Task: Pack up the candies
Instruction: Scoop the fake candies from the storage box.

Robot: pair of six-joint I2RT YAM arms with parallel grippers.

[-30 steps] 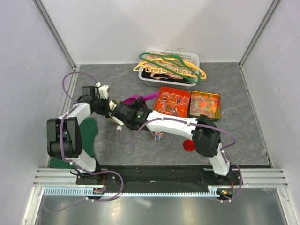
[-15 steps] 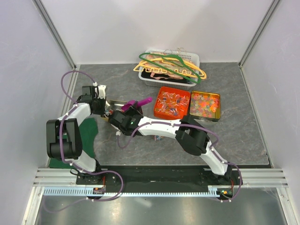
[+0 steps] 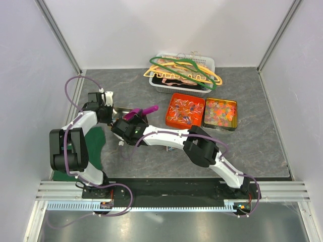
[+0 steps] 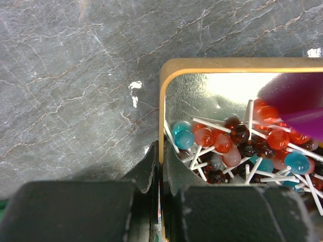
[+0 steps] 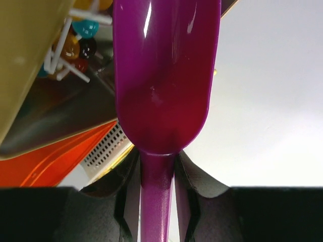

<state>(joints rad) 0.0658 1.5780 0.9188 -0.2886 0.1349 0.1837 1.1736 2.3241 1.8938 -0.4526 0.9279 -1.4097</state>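
Note:
My left gripper (image 3: 107, 109) (image 4: 160, 151) is shut on the left rim of a gold-rimmed tin (image 4: 227, 64) full of red, blue and dark lollipops (image 4: 237, 143). My right gripper (image 3: 130, 122) (image 5: 157, 161) is shut on the handle of a purple scoop (image 3: 142, 111) (image 5: 161, 75), whose bowl hangs over the tin's right side (image 4: 298, 106). The bowl looks empty in the right wrist view. The small wrapped candies (image 3: 184, 109) lie in an orange tray (image 3: 174, 96) at centre right, well away from both grippers.
A yellow tin (image 3: 220, 112) of orange and yellow sweets stands right of the orange tray. A white basket (image 3: 209, 61) with big coloured hangers (image 3: 184, 70) is at the back. A green cloth (image 3: 97, 143) lies by the left arm. The right arm stretches across the table's middle.
My right arm has swung left and carried the purple scoop toward the lollipop tin, now covering the spot where a red lid showed. The left gripper has stayed on the tin.

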